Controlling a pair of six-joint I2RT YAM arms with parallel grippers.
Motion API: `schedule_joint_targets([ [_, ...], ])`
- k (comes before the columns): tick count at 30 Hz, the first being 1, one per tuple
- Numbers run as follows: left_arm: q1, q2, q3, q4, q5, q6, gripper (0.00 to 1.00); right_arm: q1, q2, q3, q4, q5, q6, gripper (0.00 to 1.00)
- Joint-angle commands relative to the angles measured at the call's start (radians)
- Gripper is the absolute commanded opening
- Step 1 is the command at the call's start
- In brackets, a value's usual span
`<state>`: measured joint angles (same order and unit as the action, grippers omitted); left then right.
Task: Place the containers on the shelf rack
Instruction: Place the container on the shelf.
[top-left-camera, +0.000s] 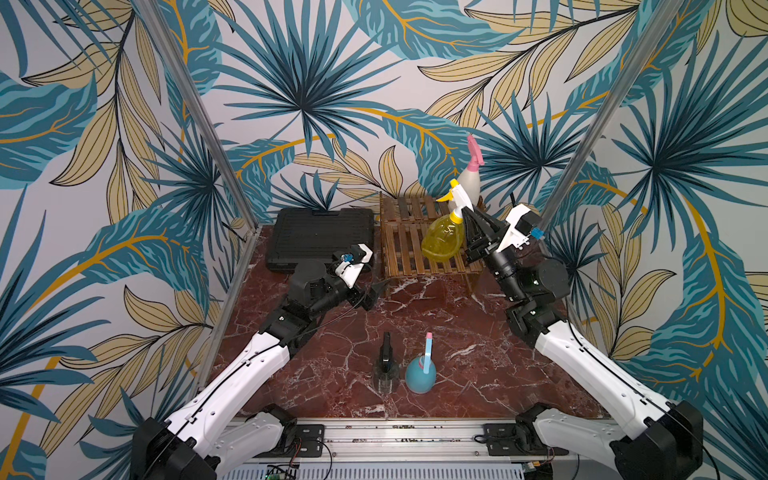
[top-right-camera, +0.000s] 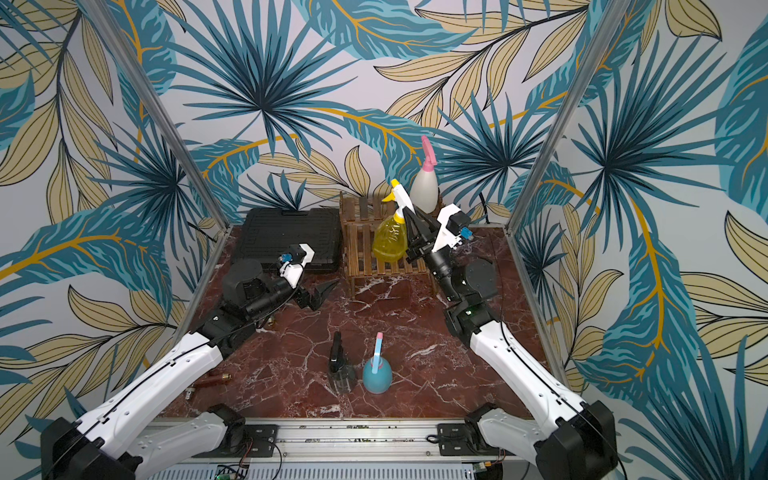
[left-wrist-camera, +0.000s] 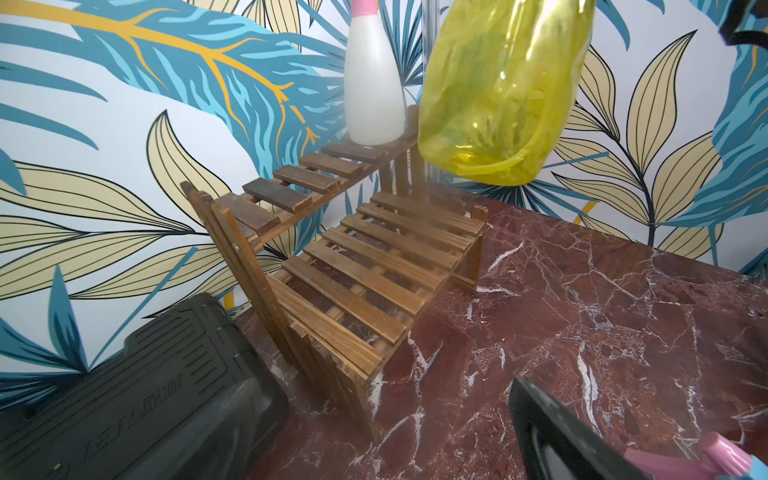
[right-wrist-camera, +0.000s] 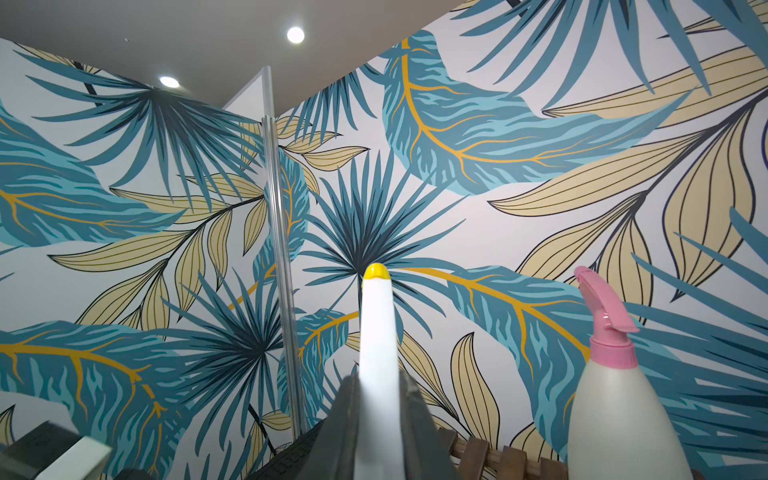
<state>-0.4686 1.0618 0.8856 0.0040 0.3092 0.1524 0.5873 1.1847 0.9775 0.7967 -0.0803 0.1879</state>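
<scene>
**Right hand** (top-left-camera: 467, 214): closed tight on the yellow bottle (top-left-camera: 442, 241), gripping the white trigger head. The bottle hangs tilted over the right part of the shelf rack (top-left-camera: 405, 249).

**Left hand** (top-left-camera: 374, 295): jaws spread wide and empty, well above the table (top-left-camera: 457, 374) in front of the rack.

**Cream-white bottle** (top-left-camera: 469, 183): upright on the upper step, at its right end.

**Light blue bottle** (top-left-camera: 420, 374) and **smoky bottle** (top-left-camera: 384, 370): upright side by side on the table, well apart from the rack and not yet shelved.

**Black case** (top-left-camera: 320, 237): lies flat, just left of the rack.

**Handling:**
- The yellow bottle looks empty and therefore light.
- Its thin translucent body is probably slick and would dent under a squeeze.
- The neck and trigger head look stiff, so the head is the better hold.
- With the head as its heaviest part, it may tip on the gapped slats.

**Views:**
- The left wrist view alone shows the yellow bottle's base (left-wrist-camera: 494, 124) hanging clear above the lower step.
- The right wrist view alone shows the trigger head (right-wrist-camera: 376, 332) pinched between the jaws. It shows only a few slats of the upper step.
</scene>
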Motion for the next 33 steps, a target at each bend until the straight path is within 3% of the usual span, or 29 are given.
schedule_joint_targets([
  [1, 0.008, -0.019, -0.013, 0.012, -0.020, 0.028, 1.00, 0.009, 0.070, 0.087, 0.057, 0.088, 0.012, 0.00],
  [12, 0.007, -0.018, -0.022, 0.020, -0.021, 0.029, 1.00, 0.021, 0.382, 0.433, -0.123, 0.291, 0.002, 0.00],
  [26, 0.008, -0.025, -0.034, 0.039, -0.043, 0.026, 1.00, 0.053, 0.712, 0.854, -0.438, 0.371, -0.109, 0.00],
  [33, 0.009, -0.031, -0.040, 0.045, -0.070, 0.026, 1.00, 0.067, 0.806, 0.939, -0.496, 0.404, -0.175, 0.00],
])
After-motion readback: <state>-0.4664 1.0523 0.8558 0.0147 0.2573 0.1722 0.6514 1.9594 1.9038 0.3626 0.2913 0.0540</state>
